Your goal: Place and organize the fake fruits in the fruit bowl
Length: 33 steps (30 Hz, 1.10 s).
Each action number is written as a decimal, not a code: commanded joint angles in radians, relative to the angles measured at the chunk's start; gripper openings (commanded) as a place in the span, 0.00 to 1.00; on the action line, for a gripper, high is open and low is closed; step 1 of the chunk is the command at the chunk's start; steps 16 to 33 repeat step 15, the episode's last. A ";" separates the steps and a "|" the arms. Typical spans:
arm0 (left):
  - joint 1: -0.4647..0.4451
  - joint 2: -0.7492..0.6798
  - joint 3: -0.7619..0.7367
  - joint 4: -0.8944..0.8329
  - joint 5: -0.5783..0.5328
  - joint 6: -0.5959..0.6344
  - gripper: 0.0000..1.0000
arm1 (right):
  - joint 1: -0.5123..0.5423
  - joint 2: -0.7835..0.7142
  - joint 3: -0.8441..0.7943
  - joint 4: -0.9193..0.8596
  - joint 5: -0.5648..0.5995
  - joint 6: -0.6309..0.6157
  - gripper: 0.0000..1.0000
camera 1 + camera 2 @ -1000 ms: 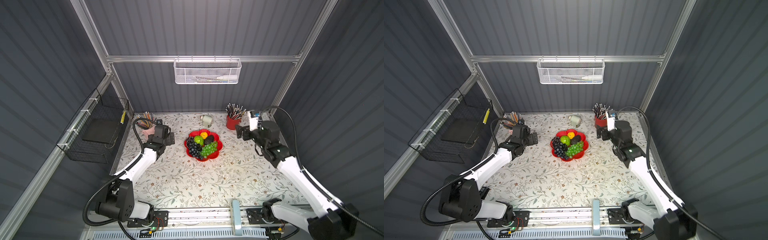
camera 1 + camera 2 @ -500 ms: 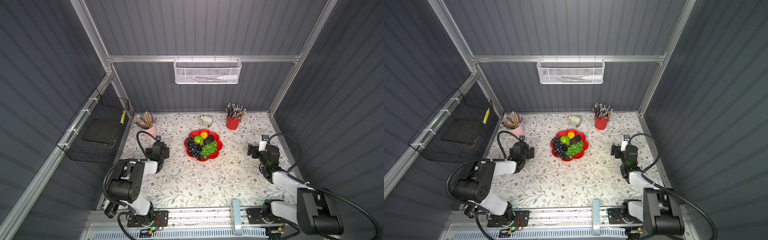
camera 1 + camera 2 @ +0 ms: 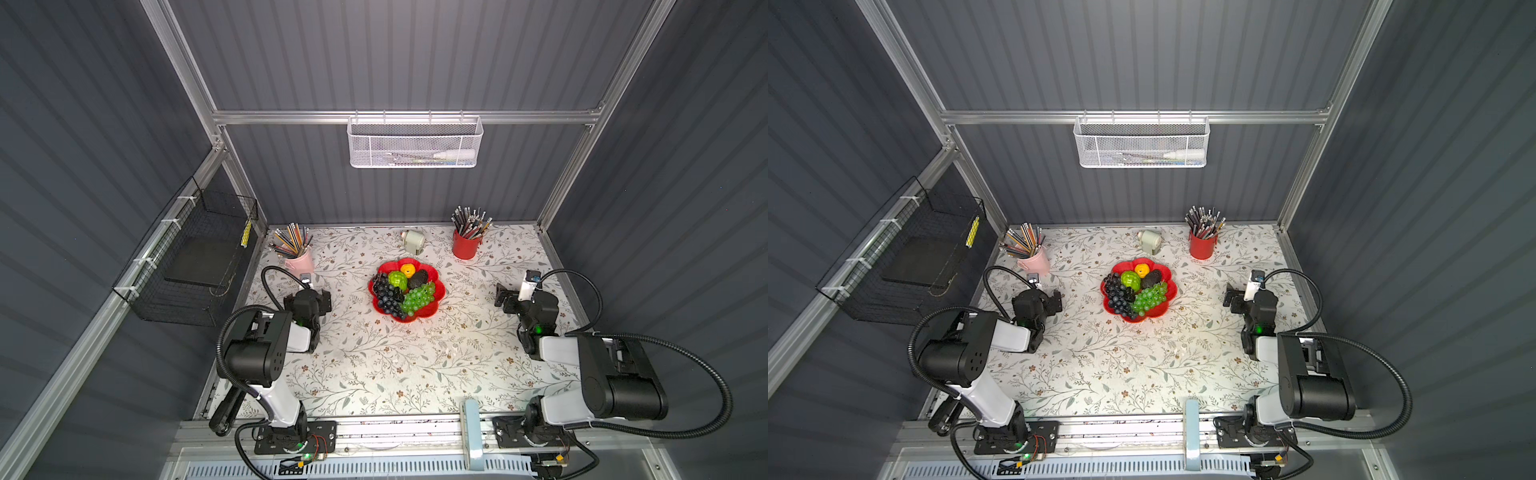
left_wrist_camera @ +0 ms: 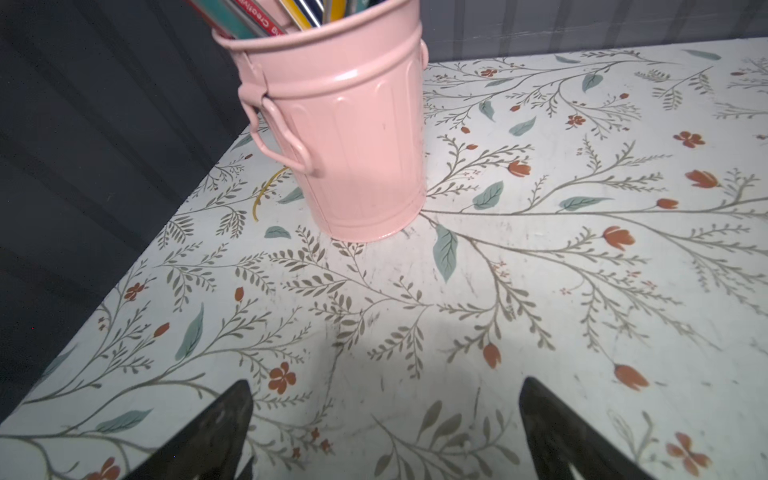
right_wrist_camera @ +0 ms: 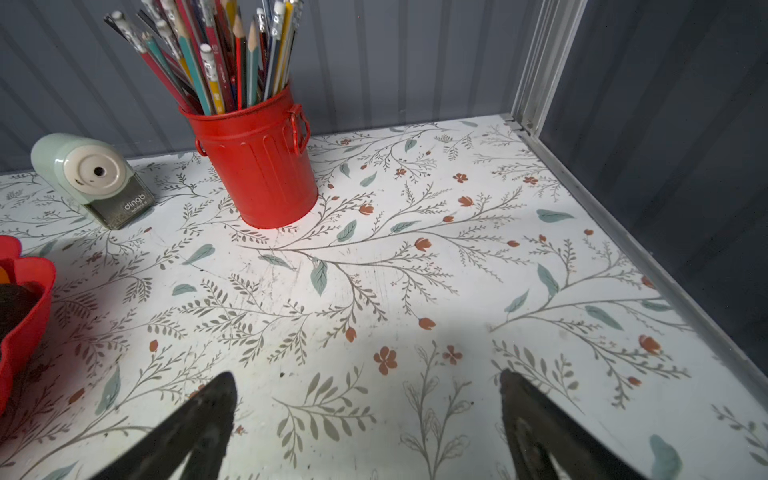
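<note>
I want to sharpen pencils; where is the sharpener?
In both top views the sharpener stands at the back, behind the fruit bowl, left of the red pencil cup.

A pink metal pail (image 4: 357,137) with a side handle stands upright on the floral desk (image 4: 540,270), close to the dark ribbed wall (image 4: 83,124), with coloured pencils (image 4: 291,12) sticking out of its top. A thin yellow loop (image 4: 266,191), perhaps a rubber band, lies just beside its base. Two black fingers (image 4: 216,440) stand wide apart over bare desk, nothing between them.
</note>
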 commanded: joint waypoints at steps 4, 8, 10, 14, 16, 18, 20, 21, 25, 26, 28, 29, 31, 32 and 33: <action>0.003 -0.003 -0.007 0.057 0.011 -0.007 1.00 | 0.001 -0.004 0.001 0.045 -0.004 0.007 0.99; 0.003 -0.003 -0.007 0.057 0.011 -0.007 1.00 | 0.001 0.000 0.005 0.040 -0.007 0.008 0.99; 0.004 -0.003 -0.007 0.057 0.010 -0.007 1.00 | 0.001 0.004 0.012 0.033 -0.013 0.008 0.99; 0.003 -0.003 -0.007 0.057 0.010 -0.007 1.00 | -0.003 -0.002 0.006 0.038 -0.018 0.008 0.99; 0.003 -0.003 -0.007 0.057 0.010 -0.008 1.00 | -0.002 -0.003 0.003 0.041 -0.018 0.008 0.99; 0.003 -0.003 -0.007 0.057 0.010 -0.008 1.00 | -0.002 -0.003 0.003 0.041 -0.018 0.008 0.99; 0.003 -0.003 -0.007 0.057 0.010 -0.008 1.00 | -0.002 -0.003 0.003 0.041 -0.018 0.008 0.99; 0.003 -0.003 -0.007 0.057 0.010 -0.008 1.00 | -0.002 -0.003 0.003 0.041 -0.018 0.008 0.99; 0.003 -0.003 -0.007 0.057 0.010 -0.008 1.00 | -0.002 -0.003 0.003 0.041 -0.018 0.008 0.99; 0.003 -0.003 -0.007 0.057 0.010 -0.008 1.00 | -0.002 -0.003 0.003 0.041 -0.018 0.008 0.99; 0.003 -0.003 -0.007 0.057 0.010 -0.008 1.00 | -0.002 -0.003 0.003 0.041 -0.018 0.008 0.99; 0.003 -0.003 -0.007 0.057 0.010 -0.008 1.00 | -0.002 -0.003 0.003 0.041 -0.018 0.008 0.99; 0.003 -0.003 -0.007 0.057 0.010 -0.008 1.00 | -0.002 -0.003 0.003 0.041 -0.018 0.008 0.99; 0.003 -0.003 -0.007 0.057 0.010 -0.008 1.00 | -0.002 -0.003 0.003 0.041 -0.018 0.008 0.99; 0.003 -0.003 -0.007 0.057 0.010 -0.008 1.00 | -0.002 -0.003 0.003 0.041 -0.018 0.008 0.99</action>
